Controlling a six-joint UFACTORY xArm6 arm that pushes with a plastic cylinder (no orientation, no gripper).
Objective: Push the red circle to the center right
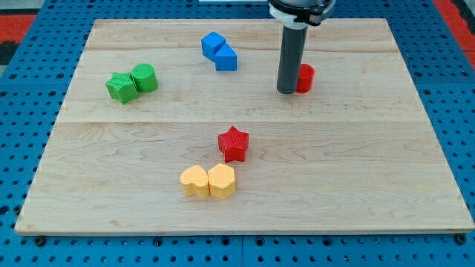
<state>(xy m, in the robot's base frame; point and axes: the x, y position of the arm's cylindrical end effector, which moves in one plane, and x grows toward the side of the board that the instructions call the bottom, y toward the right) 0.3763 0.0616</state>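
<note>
board (356,170) was pale wood, matt, grain showing. red circle (305,77), red star (234,144) looked ridged matt plastic. rod (290,59) dark, smooth.

- Wooden board (356,178), pale planks, lying on a blue perforated surface (15,148).
- Two blue blocks (219,51) touching each other near the view's top, shapes unclear.
- Green star (121,87) and green cylinder (144,77), touching, at the view's left.
- Red star (234,143) just below centre.
- Yellow heart and yellow hexagon (208,180) side by side, touching, just below the red star.
</note>
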